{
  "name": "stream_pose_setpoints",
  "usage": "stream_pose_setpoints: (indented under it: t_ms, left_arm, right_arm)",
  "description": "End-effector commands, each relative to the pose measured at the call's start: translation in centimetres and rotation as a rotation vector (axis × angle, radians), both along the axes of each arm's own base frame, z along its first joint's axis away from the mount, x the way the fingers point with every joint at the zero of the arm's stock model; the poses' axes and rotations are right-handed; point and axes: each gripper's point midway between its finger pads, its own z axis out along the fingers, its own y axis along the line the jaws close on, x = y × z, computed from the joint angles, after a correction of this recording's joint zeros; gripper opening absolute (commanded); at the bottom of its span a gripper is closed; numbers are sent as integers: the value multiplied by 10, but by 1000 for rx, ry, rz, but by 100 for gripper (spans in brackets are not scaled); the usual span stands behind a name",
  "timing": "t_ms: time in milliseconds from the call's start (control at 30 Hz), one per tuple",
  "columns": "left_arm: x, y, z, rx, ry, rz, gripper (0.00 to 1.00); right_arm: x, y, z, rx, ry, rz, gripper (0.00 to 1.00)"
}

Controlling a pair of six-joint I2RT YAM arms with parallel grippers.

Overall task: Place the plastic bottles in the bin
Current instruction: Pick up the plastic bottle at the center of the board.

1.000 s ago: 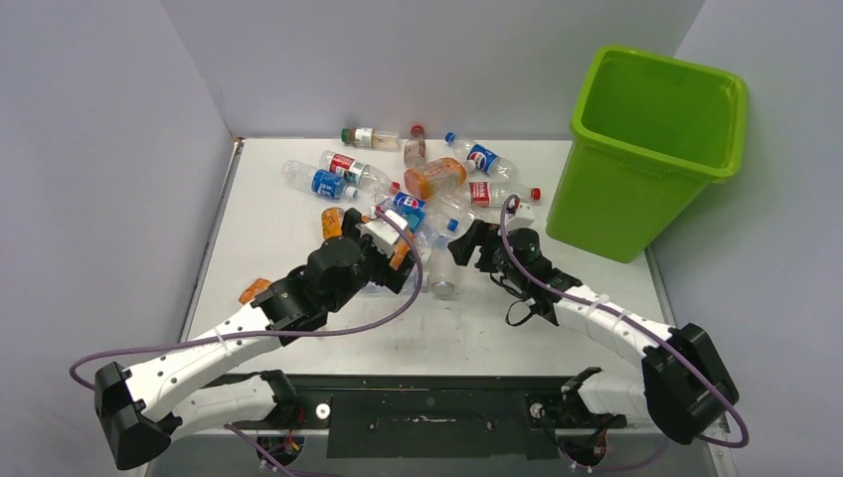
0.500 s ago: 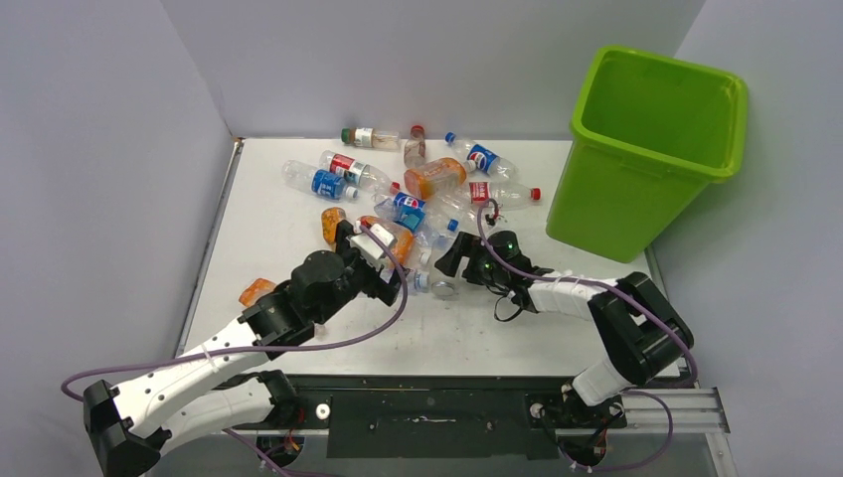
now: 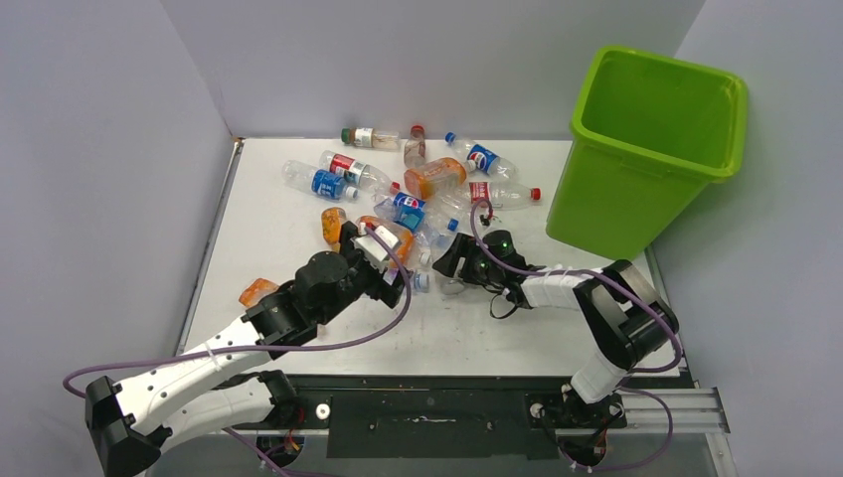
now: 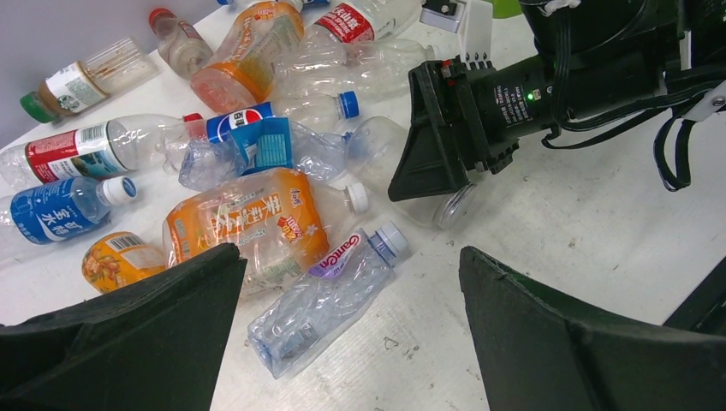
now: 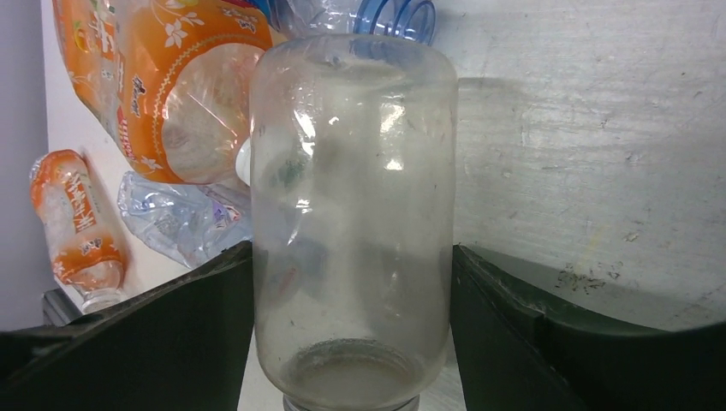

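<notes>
Right end effector [image 5: 353,257] straddles the clear bottle [image 5: 351,171]; whether it grips, I cannot tell. Likely light, slick, crushable; pinch its mid-body gently

Two robot arms bolted to black base rail [image 3: 427,422]: left arm [image 3: 224,343] at rail's left end, right arm [image 3: 552,288] at its right. White link shells w/ black joints & housings. Purple cable [image 3: 338,345] loops off each. Left gripper [image 4: 349,257] has black wedge fingers [image 4: 548,342]. Green LED [image 4: 529,96] on right wrist.
</notes>
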Motion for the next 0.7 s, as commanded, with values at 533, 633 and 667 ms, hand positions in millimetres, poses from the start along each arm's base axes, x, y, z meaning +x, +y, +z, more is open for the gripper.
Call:
stream_pose_setpoints:
  t_ms: [533,633,667]
  left_arm:
    - [-78,-41,-3,131,-410,-496,96]
    - [-85,-41,5,220,-513,-521,96]
    - [-87,-41,5,259,-544,-524,96]
  right_arm:
    - [-109,-29,129,-63,-56,380,6]
    - [-135,-27,143,-34,-35,475,5]
    - [-142,-27,147,-29,-39,500,5]
